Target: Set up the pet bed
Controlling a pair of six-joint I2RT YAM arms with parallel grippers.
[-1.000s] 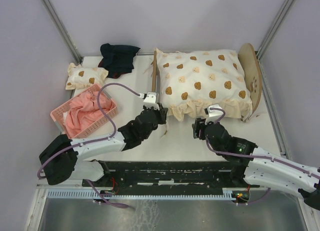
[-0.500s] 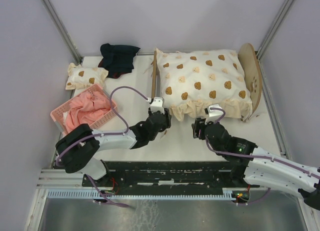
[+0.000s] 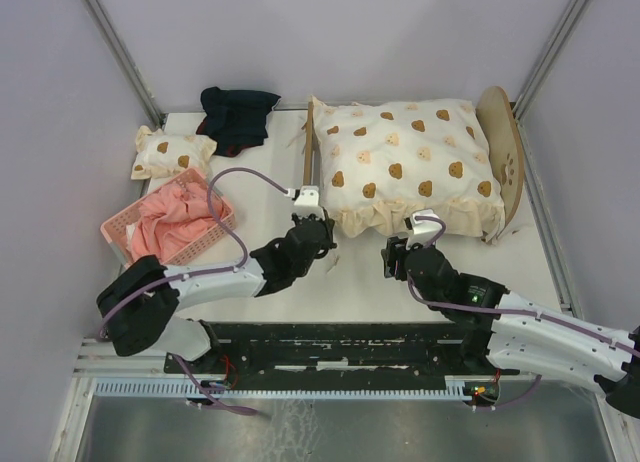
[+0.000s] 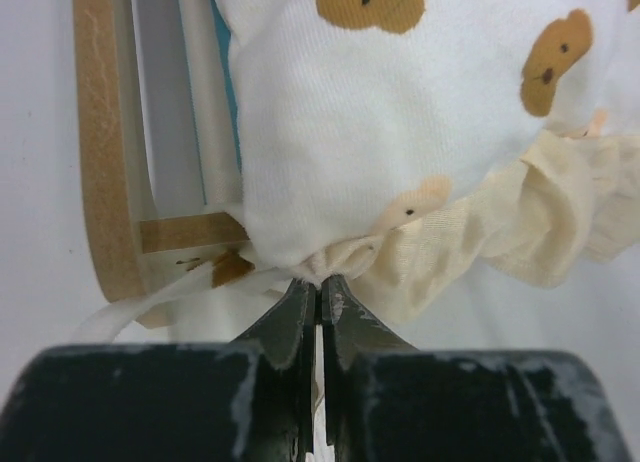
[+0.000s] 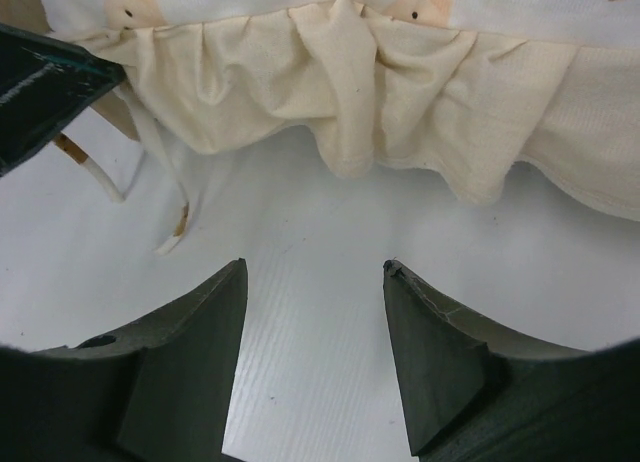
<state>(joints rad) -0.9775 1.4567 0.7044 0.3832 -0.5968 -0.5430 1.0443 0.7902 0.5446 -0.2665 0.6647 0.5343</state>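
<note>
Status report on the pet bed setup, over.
Left end effector shut at the quilt corner, grip unclear. Right end effector open, empty, short of the ruffle. Quilt covers the pet bed. Nothing blocking.

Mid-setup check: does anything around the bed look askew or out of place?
The quilt hangs over the near side of the bed, frill and loose ties above the table. The matching pillow lies off the bed, behind the pink basket.

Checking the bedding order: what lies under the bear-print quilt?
Only the bed frame's footboard and headboard, and a white strip and a blue edge inside the frame, poke out from the quilt; any mattress underneath is mostly covered.
</note>
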